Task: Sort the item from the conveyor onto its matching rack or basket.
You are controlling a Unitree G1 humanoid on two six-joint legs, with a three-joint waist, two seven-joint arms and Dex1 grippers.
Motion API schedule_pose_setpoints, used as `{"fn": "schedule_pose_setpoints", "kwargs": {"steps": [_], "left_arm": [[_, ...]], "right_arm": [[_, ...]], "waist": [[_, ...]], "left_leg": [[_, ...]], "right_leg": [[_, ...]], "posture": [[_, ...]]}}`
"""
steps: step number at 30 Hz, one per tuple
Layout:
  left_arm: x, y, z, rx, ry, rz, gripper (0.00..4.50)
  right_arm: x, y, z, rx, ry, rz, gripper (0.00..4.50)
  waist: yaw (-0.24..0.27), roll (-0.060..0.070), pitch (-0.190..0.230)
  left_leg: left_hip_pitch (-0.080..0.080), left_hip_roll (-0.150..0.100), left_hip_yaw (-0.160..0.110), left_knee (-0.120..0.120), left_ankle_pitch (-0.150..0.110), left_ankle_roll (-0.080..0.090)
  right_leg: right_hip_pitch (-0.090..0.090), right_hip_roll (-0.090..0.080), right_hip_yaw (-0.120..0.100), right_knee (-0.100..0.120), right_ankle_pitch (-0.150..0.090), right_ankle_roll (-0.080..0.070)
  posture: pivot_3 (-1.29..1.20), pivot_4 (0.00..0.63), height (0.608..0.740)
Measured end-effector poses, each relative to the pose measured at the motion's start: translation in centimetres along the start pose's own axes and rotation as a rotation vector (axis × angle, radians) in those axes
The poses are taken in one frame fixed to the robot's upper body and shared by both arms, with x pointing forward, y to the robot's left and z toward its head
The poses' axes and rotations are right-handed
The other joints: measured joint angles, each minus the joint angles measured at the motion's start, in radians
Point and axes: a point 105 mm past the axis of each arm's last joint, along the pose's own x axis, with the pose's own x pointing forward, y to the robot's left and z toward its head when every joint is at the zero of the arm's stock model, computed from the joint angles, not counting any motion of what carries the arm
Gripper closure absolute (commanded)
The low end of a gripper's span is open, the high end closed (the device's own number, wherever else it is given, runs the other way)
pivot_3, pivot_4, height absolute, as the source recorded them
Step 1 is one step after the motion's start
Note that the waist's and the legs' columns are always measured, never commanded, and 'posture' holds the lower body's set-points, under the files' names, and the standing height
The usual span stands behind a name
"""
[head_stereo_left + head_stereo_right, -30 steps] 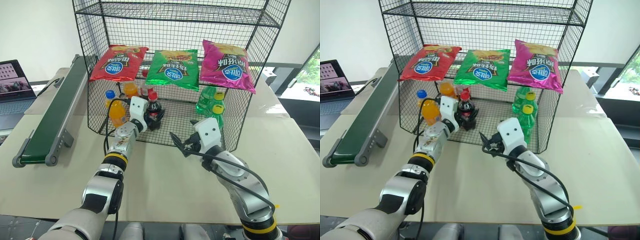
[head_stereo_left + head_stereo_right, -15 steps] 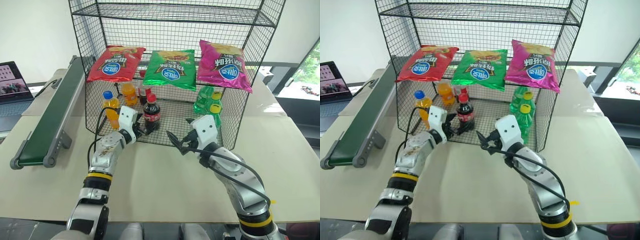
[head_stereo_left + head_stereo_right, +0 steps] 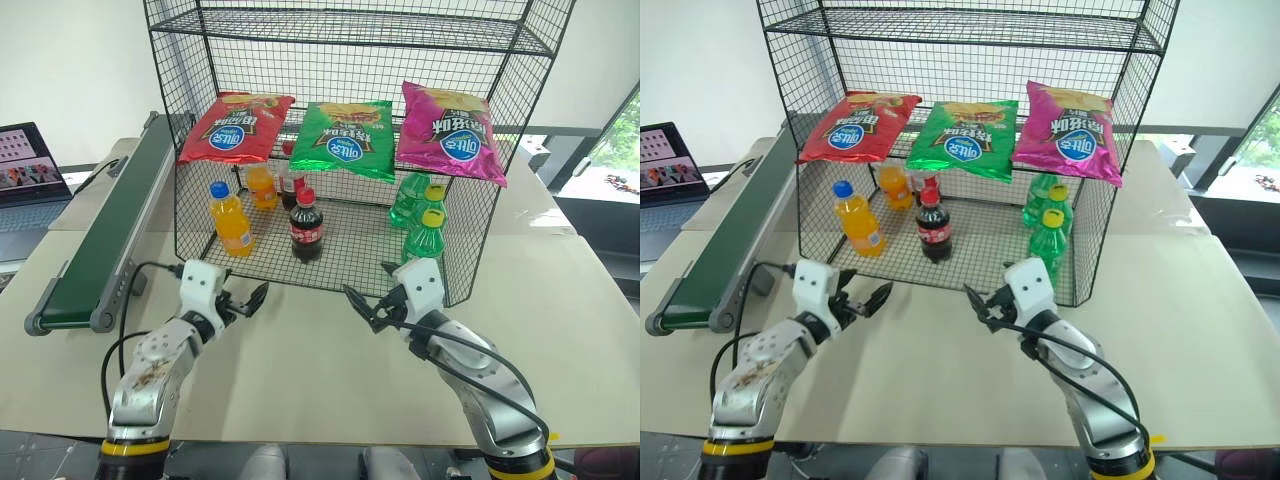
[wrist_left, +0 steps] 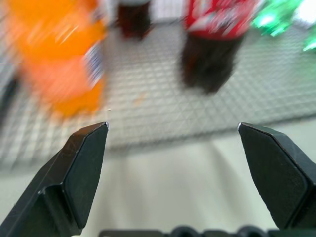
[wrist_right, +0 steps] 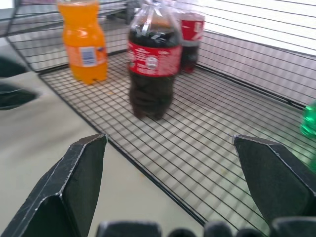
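Cola bottle (image 3: 306, 225): standing upright at frame centre, on the rack (image 3: 452, 270) floor.
Left tool (image 3: 243, 301): gaping wide, carrying nothing.
Right tool (image 3: 372, 304): likewise spread, empty.
Risk: a careless swing is threatening a topple (narrow base).

Beige surface (image 3: 330, 370) carries the black wire rack (image 3: 480, 260) at the back middle and the green conveyor (image 3: 105, 235) along the left side, just beside the rack. Laptop (image 3: 28, 170) far left on a separate lower surface. Rack's bottom tier, resting on the surface: cola bottle (image 3: 306, 226) upright centre, orange bottle (image 3: 231, 218) to its left, green bottles (image 3: 424, 228) at right. Chip bags (image 3: 343, 137) on the tier above.
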Motion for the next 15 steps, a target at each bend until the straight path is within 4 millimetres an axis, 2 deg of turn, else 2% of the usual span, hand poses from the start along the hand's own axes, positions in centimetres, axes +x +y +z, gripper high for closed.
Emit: {"fn": "schedule_pose_setpoints", "kwargs": {"steps": [3,7,15], "left_arm": [[-1.1,0.2,-1.2,-0.005,0.020,0.061,0.04],[-1.4,-0.1,-2.0,0.008,0.012,0.109,0.04],[-1.2,-0.8,-2.3,0.009,-0.004,0.101,0.04]], "right_arm": [[-1.2,-1.5,-1.6,0.035,0.026,-0.112,0.00],[-3.2,-3.7,-4.0,0.034,0.083,-0.210,0.00],[-3.8,-4.4,-4.9,0.028,0.095,-0.233,0.00]], "waist": [[0.001,0.000,0.000],[-0.001,0.000,0.000],[-0.004,0.002,-0.001]], "left_leg": [[0.000,0.000,0.000,0.000,0.000,0.000],[0.000,0.000,0.001,0.000,0.000,0.000],[0.000,0.000,0.001,0.000,0.000,0.000]], "right_leg": [[0.000,-0.001,0.000,-0.001,0.000,-0.001],[0.000,-0.001,0.000,-0.001,0.000,-0.001],[0.000,0.000,0.001,-0.001,-0.002,0.002]], "posture": [[0.00,0.150,0.738],[0.00,0.150,0.738],[0.00,0.150,0.738]]}}
